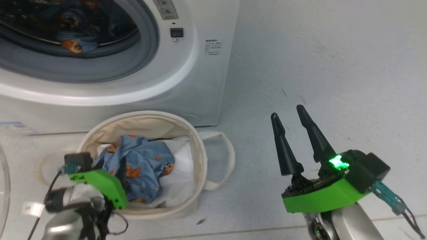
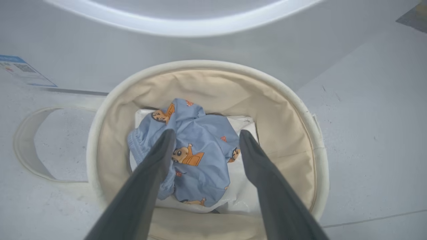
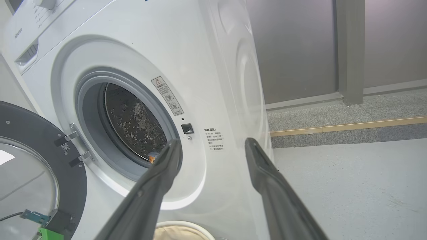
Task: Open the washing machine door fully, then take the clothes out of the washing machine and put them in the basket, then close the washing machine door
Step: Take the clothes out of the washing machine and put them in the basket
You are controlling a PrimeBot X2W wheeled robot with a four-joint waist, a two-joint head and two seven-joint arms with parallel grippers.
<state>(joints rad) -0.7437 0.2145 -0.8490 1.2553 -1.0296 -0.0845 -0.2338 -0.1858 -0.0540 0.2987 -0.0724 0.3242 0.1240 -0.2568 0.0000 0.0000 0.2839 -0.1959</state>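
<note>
- The washing machine (image 1: 206, 83) is white, with a grey ring round its opening and small dark print on its front.
- Its door (image 3: 33, 125) has a black rim around clear glass.
- The drum (image 3: 133, 120) is dark, speckled steel.
- The garment (image 2: 200, 150) is light blue, printed with small brown-and-orange bears; the cloth (image 1: 71, 43) in the drum shows the same blue and orange.
- The basket (image 2: 283, 110) is cream.
- The sheet (image 2: 245, 190) under the garment is white.
- The label (image 1: 13, 127) at far left is blue and white.
- The right arm's fingers (image 1: 313, 133) are black, the left arm's fingers (image 2: 267, 180) dark grey.
- The right wrist housing (image 1: 320, 200) and left wrist housing (image 1: 103, 183) are bright green.
- The floor (image 1: 333, 66) is pale grey with dark flecks.
</note>
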